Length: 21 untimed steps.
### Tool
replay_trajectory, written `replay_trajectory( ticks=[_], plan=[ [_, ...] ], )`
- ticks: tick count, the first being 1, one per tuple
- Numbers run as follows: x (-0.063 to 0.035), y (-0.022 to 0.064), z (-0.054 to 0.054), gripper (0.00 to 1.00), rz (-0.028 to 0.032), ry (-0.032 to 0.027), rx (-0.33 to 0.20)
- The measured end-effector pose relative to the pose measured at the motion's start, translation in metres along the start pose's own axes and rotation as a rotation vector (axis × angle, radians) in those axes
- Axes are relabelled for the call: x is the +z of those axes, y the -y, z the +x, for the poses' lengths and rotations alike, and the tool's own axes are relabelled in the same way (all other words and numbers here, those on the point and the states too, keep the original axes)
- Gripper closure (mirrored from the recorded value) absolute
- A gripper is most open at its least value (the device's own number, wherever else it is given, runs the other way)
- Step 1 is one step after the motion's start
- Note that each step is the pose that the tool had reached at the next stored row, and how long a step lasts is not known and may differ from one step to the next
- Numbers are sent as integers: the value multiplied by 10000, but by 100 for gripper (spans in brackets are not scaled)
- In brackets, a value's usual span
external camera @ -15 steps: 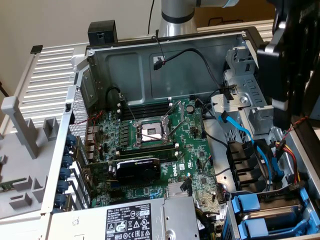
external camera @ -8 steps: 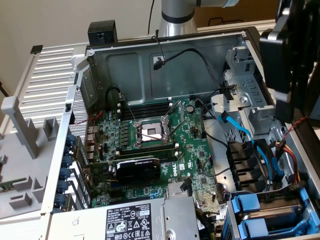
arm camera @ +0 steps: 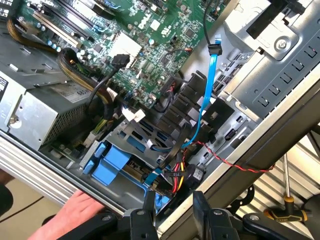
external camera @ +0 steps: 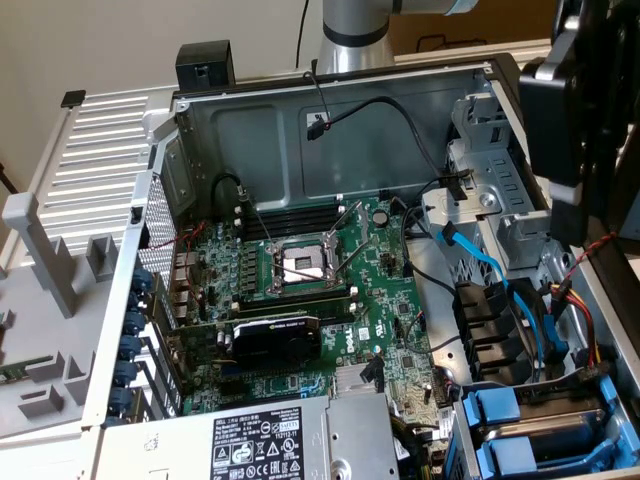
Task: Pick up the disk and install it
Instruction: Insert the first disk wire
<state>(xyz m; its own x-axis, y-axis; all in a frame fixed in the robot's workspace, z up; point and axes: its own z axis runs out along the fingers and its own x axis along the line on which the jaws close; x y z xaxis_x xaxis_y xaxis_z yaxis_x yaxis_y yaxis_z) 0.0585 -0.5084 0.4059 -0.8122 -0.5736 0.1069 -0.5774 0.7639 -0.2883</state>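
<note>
The disk (external camera: 545, 425) lies in the drive cage at the case's front corner, a grey body between bright blue carrier pieces. In the wrist view its blue carrier (arm camera: 112, 165) sits in the cage under a bundle of cables. My gripper (arm camera: 172, 200) hovers above the case's side rail near that cage. Its two black fingers (arm camera: 149, 205) stand apart with nothing between them. In the exterior view the gripper (external camera: 575, 150) hangs over the case's upper wall at the exterior view's right.
A person's hand (arm camera: 75, 215) rests on the case edge beside the drive cage. A blue SATA cable (arm camera: 207, 95) and red-yellow power wires (arm camera: 175, 175) cross the cage. The silver power supply (external camera: 290, 440) borders it. A screwdriver (arm camera: 287, 200) lies outside the case.
</note>
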Motion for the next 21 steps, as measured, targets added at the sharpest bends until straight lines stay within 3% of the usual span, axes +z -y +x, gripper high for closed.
replay_trajectory(
  ticks=[4, 10, 14, 21],
  plan=[
    [0, 0, 0, 57, 0, 0, 0],
    [-37, 31, 44, 57, 26, 48, -86],
    [-67, 37, 63, 57, 46, 106, -270],
    [-75, -4, 121, 57, 130, 273, -866]
  ],
)
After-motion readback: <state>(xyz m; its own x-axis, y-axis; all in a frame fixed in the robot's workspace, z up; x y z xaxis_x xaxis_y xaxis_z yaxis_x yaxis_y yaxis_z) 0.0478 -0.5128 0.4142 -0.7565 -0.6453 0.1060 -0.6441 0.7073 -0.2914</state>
